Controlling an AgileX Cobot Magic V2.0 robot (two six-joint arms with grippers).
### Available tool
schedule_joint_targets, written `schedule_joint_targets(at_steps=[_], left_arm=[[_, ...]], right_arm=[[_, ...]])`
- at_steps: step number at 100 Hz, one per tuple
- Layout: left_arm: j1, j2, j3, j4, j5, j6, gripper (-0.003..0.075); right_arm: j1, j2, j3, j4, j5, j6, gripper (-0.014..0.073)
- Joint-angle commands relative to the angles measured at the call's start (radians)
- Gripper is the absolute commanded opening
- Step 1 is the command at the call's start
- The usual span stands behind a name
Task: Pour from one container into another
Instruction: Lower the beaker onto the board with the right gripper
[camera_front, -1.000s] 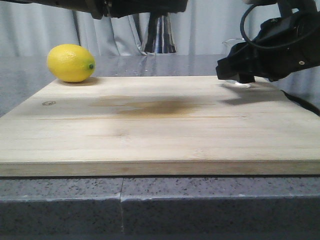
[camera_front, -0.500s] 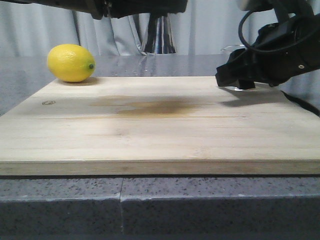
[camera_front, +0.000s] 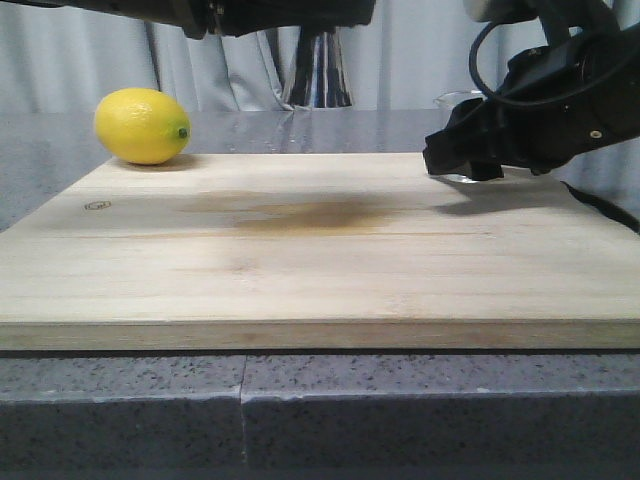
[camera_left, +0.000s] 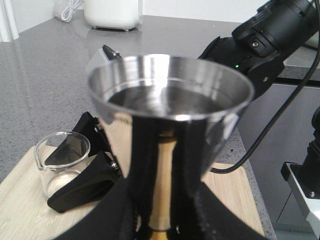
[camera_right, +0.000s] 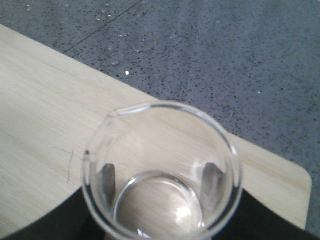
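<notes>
The steel jigger (camera_front: 318, 72) hangs above the far edge of the board, with my left gripper (camera_front: 318, 24) shut on it from the side. In the left wrist view the jigger (camera_left: 170, 105) fills the middle between the black fingers (camera_left: 125, 210), and a liquid line shows inside its upper cone. The clear glass beaker (camera_right: 161, 172) sits upright between my right gripper's (camera_right: 160, 187) fingers, which press on both of its sides; it looks empty. In the front view the right gripper (camera_front: 462, 160) holds the beaker (camera_front: 458, 100) low at the board's far right corner, its base at the wood.
A yellow lemon (camera_front: 142, 125) lies at the far left corner of the pale wooden cutting board (camera_front: 300, 250). The board rests on a grey speckled counter (camera_front: 320, 400). A white appliance (camera_left: 112, 12) stands farther back. The right arm's black cable (camera_left: 260, 145) trails over the board's edge.
My right gripper has shifted left and slightly down with the beaker in it. The left gripper and jigger have stayed where they were.
</notes>
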Motion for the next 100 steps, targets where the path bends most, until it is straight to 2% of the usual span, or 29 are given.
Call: schedule_joint_targets(at_steps=[1, 11, 33, 49, 75, 100], left_arm=[[0.003, -0.053, -0.03, -0.075, 0.047, -0.003, -0.0019], [0.003, -0.053, -0.03, -0.075, 0.047, -0.003, -0.0019], [0.003, -0.053, -0.03, -0.075, 0.047, -0.003, -0.0019], [0.003, -0.053, -0.03, -0.075, 0.047, -0.003, -0.0019], [0.003, -0.053, -0.03, -0.075, 0.049, -0.003, -0.0019], [0.003, -0.053, -0.03, -0.075, 0.053, -0.003, -0.0019]], right_arm=[[0.002, -0.034, -0.028, -0.006, -0.036, -0.003, 0.0209], [0.002, -0.034, -0.028, -0.006, -0.036, -0.003, 0.0221], [0.002, -0.034, -0.028, -0.006, -0.024, -0.003, 0.0329], [0.002, -0.034, -0.028, -0.006, -0.017, -0.003, 0.0365], [0.002, -0.036, -0.028, -0.006, -0.017, -0.003, 0.0517], [0.002, -0.088, -0.028, -0.006, 0.042, -0.003, 0.0534]])
